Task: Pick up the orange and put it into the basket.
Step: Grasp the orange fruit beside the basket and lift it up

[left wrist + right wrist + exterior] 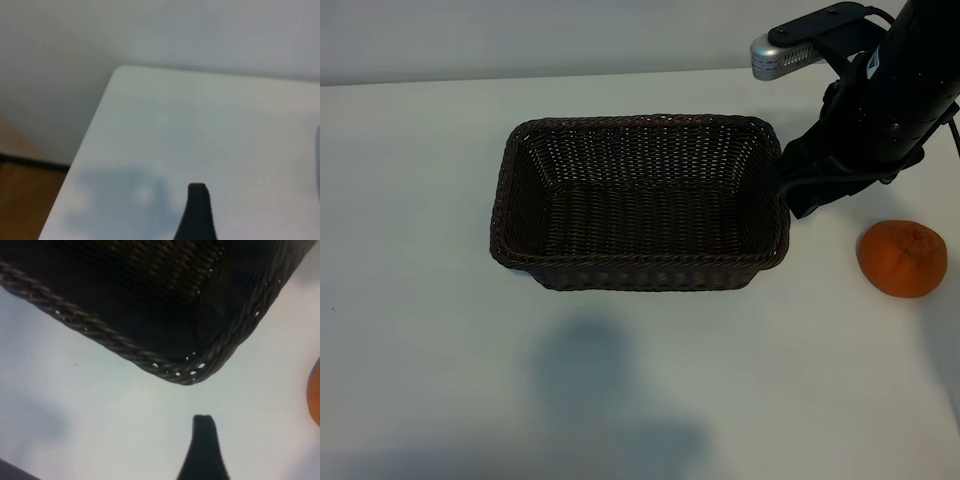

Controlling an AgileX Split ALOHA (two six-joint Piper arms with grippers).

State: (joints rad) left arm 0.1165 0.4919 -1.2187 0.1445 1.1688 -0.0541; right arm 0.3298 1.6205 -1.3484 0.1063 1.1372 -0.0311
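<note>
Empty-handed beside the basket, fruit not yet taken.

My right gripper (800,195) hangs with jaws spread, holding nothing, just beside the corner of the dark brown woven wicker basket (640,275); the small round dimpled orange (902,258) sits on the white table (420,350) near the same gripper. My left gripper (197,215) also stands spread and empty over bare table. Reaching carelessly, I could knock the fruit rolling or snag the braided rim.

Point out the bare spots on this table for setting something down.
Free: the wide stretch left of the basket and the strip in front of it, partly shadowed. Crowded: the right side, where the right gripper hangs at the basket's rim beside the orange.
</note>
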